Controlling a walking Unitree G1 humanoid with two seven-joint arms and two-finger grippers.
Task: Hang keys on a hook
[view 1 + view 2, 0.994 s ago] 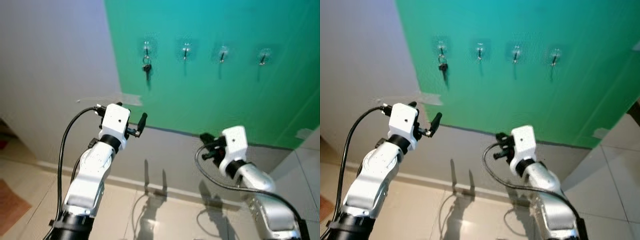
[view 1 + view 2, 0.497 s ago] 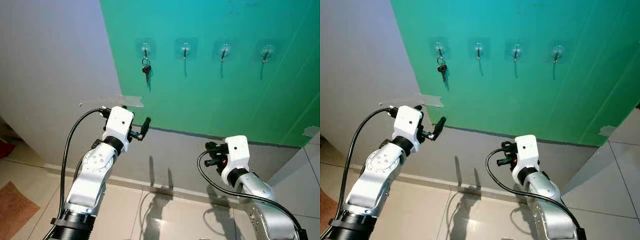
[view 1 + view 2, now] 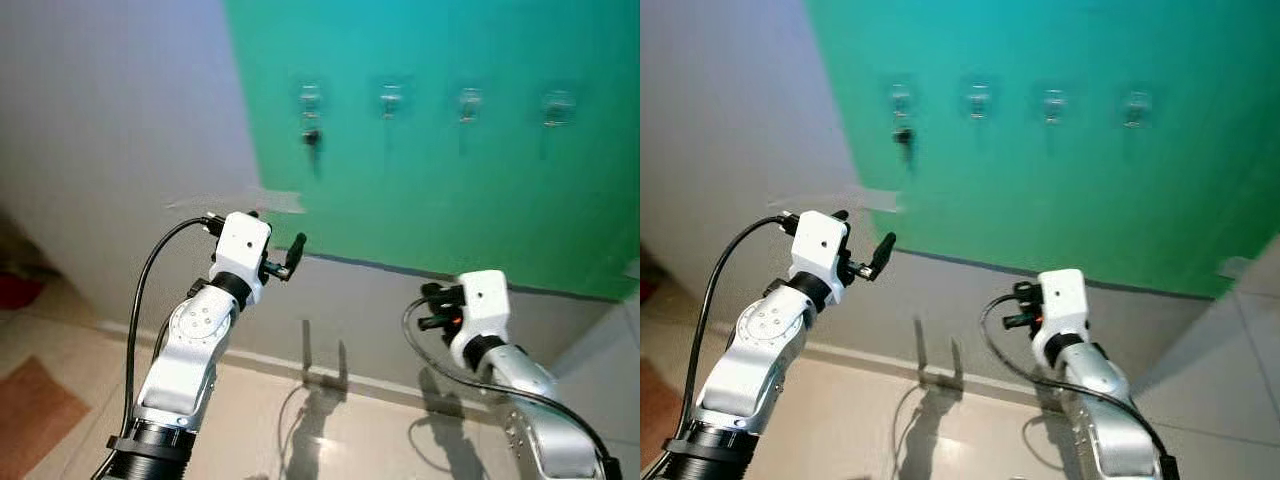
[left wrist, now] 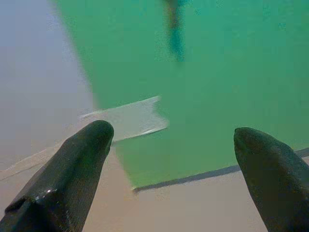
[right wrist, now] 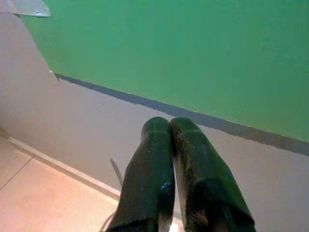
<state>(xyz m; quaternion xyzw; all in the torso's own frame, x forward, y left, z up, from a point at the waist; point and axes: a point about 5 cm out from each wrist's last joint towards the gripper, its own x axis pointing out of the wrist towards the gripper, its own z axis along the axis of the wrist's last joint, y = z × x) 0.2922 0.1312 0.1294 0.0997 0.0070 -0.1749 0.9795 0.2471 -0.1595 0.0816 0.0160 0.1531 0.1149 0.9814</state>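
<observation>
A small bunch of keys [image 3: 312, 135] hangs on the leftmost of several clear hooks on a green sheet [image 3: 440, 190] taped to the wall. This hook [image 3: 310, 97] is blurred, as is the free hook beside it [image 3: 390, 98]. My left gripper [image 3: 285, 258] is raised below and to the left of the keys. It is open and holds nothing, its fingers [image 4: 72, 169] far apart. My right gripper [image 3: 432, 306] is lower, near the sheet's bottom edge. It is shut with nothing in it, its fingertips [image 5: 159, 126] pressed together.
The grey wall [image 3: 110, 150] runs on to the left of the sheet. A strip of pale tape [image 3: 280, 200] holds the sheet's left edge. Below lies a tiled floor [image 3: 330, 440] with an orange mat [image 3: 35, 415] at the far left.
The camera has shifted and the picture is now blurred. My right arm has come down a little against the wall. The keys still hang on the same hook.
</observation>
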